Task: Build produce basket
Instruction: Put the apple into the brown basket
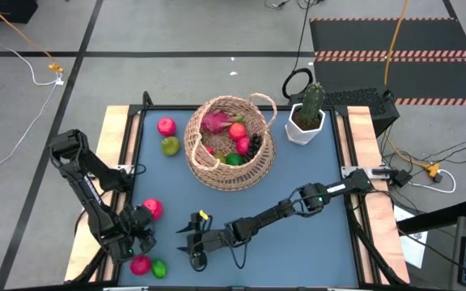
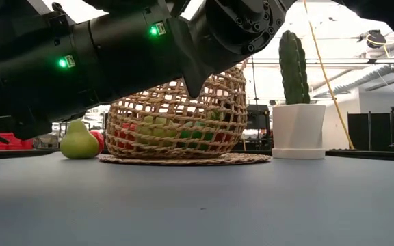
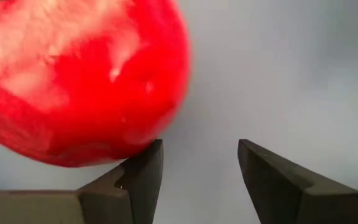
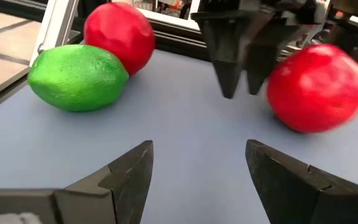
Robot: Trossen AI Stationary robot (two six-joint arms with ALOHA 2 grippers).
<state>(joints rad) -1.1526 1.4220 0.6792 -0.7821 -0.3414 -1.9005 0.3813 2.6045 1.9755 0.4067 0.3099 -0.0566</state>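
Observation:
The tan wicker basket (image 1: 229, 144) (image 2: 176, 123) stands on its flat base at mid table. Inside it are a pink dragon fruit (image 1: 214, 123), red apples, a lime and dark grapes. A red apple (image 1: 167, 126) and a pear (image 1: 171, 145) (image 2: 79, 140) lie to the basket's left. Near the table's near-left corner, my left gripper (image 1: 140, 233) (image 3: 197, 144) is open, its fingers pointing down beside a red apple (image 1: 152, 208) (image 3: 79, 81) (image 4: 316, 87). Another red apple (image 1: 140, 264) (image 4: 120, 34) and a lime (image 1: 159, 267) (image 4: 78, 76) lie nearer the edge. My right gripper (image 1: 194, 242) (image 4: 197, 146) is open and low, facing these fruits. My left gripper has the tip of one finger (image 3: 148, 165) right at the lower edge (image 3: 129, 149) of the red apple, which lies on the table outside the gap between the fingers. I cannot tell whether the finger touches the apple.
A green cactus in a white hexagonal pot (image 1: 307, 117) (image 2: 297, 130) stands right of the basket at the far edge. Wooden rails (image 1: 113, 162) run along the table's left and right sides. Bare blue tabletop (image 1: 314, 242) lies at the near right, under the outstretched right arm (image 1: 298, 202).

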